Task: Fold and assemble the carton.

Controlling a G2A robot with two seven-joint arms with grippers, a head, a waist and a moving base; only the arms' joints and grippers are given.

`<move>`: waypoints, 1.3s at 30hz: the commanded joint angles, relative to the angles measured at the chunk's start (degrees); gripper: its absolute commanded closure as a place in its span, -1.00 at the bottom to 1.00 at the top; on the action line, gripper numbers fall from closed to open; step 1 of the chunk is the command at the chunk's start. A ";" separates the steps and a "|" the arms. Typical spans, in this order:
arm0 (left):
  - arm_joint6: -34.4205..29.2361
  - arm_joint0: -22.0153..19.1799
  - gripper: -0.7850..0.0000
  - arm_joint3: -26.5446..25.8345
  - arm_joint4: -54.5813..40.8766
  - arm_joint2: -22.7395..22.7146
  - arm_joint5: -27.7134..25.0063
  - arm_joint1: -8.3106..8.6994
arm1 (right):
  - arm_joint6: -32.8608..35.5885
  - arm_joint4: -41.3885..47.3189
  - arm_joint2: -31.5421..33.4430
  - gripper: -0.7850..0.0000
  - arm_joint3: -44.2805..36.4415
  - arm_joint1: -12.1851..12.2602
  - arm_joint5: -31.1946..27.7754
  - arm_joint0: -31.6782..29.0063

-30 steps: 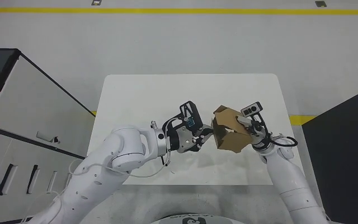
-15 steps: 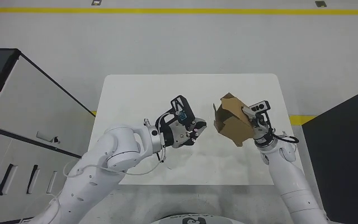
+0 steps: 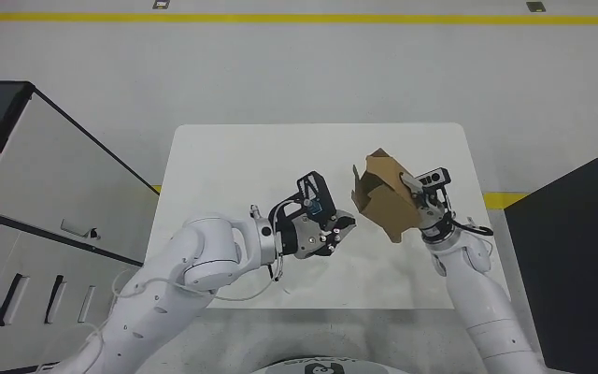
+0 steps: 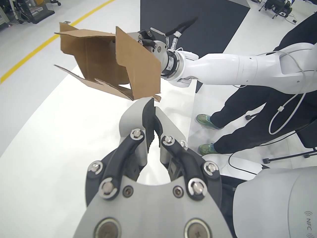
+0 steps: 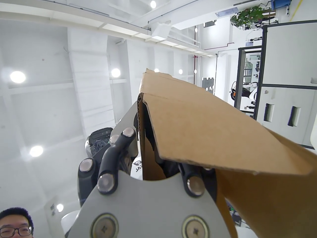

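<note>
Cardboard carton (image 3: pixel 385 194), half-formed with flaps loose, held off the white table (image 3: pixel 243 168) over its right part, seen from the top; right gripper (image 3: pixel 409 187) clamped on it, fingertips hidden behind a panel. Left gripper (image 3: pixel 341 229) just beside, closed on nothing, not touching. Grey floor around, yellow line (image 3: pixel 299 18) at the far side. From the left wrist: left gripper (image 4: pixel 149 115) with pads pressed together, just below the carton (image 4: pixel 104 60); right gripper (image 4: pixel 146 42) partly covered by a flap, carton's inside in shadow; bare table (image 4: pixel 62 115) beneath, dark cabinet (image 4: pixel 185 13) behind. From the right wrist: right gripper (image 5: pixel 141 130) pinching a carton (image 5: pixel 210 137) wall, one finger hidden behind it, carton cut off at the edge; white ceiling with round lights (image 5: pixel 17 76) beyond.
</note>
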 commanded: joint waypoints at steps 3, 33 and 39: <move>-0.03 -0.40 1.00 0.35 0.13 0.27 0.18 -0.06 | 1.13 -0.08 -0.63 1.00 -0.52 -0.10 0.87 -0.09; 0.32 -0.97 1.00 1.27 -0.55 0.17 -1.06 0.00 | 9.11 -2.26 -1.35 1.00 1.04 0.09 5.73 1.07; 0.77 -1.25 1.00 1.70 -1.54 -0.09 -1.60 0.01 | 8.78 -1.33 -1.44 1.00 1.75 -0.05 5.53 1.56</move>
